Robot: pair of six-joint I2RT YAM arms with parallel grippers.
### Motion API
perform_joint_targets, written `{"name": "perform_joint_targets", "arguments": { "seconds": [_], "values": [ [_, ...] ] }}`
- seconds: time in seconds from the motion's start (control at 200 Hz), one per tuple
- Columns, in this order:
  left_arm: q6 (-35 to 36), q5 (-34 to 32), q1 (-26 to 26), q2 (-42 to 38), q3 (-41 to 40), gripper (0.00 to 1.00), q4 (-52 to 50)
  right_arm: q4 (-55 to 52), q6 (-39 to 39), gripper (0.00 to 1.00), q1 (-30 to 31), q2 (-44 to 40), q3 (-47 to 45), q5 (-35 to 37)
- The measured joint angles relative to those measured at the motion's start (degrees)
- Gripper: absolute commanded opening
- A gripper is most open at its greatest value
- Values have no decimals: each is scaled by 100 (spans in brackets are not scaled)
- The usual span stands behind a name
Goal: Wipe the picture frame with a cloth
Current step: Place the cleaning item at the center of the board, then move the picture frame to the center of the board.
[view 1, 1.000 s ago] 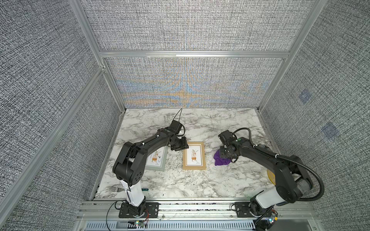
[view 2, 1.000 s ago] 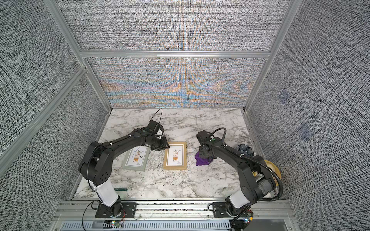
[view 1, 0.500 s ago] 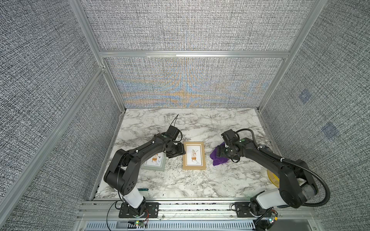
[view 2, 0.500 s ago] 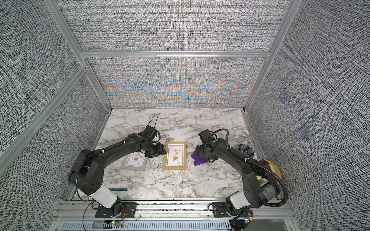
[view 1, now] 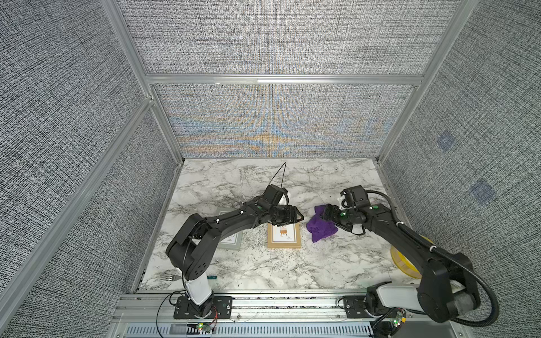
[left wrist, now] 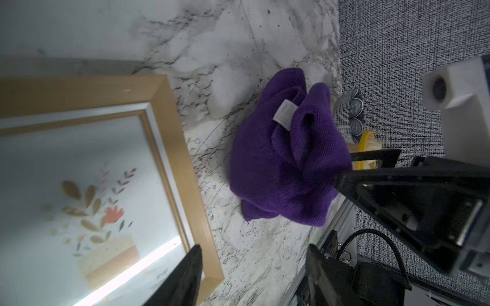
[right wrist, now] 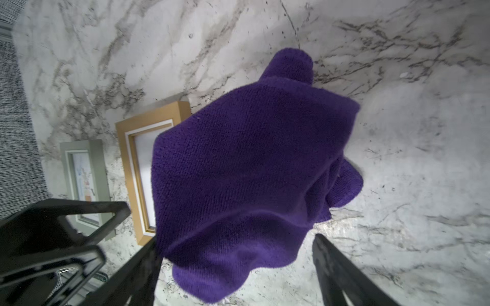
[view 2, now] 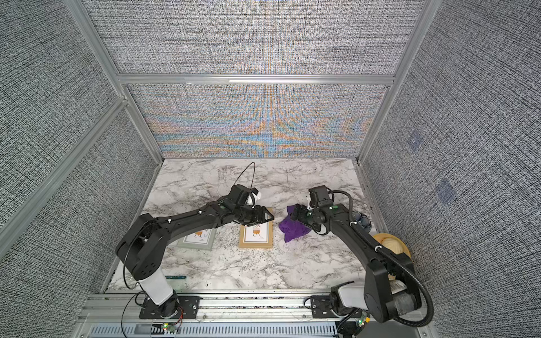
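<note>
Purple cloth (view 1: 320,229) bunched near edge of wooden frame (view 1: 284,245); left end effector (view 1: 294,218), right end effector (view 1: 326,217) both spread.

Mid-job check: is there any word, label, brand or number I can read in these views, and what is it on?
No text can be read.
Caption under the print in the wooden frame: too blurred to read.
Caption under the print in the grey frame: too small to read.
White tag on the cloth: no lettering can be made out.
</note>
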Motion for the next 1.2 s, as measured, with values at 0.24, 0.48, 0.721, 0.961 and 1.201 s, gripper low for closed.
{"name": "perform_joint_targets", "arguments": {
  "seconds": [0.24,0.48,0.721,0.961,1.201],
  "values": [
    [20,236,-546,977,850,42,625,28,282,88,-269,-345,9,-227],
    [42,330,-673,1919,1663,34,662,57,595,87,-599,-981,44,-354],
    [304,52,-678,2107,2575,48,-13,15,612,86,-643,-1488,94,-114],
    [863,-839,-328,732,2323,73,-1480,-96,374,86,-496,-1060,173,-289],
    [599,-1823,444,-785,855,86,-2730,225,293,85,577,9,393,-479]
  ]
}}
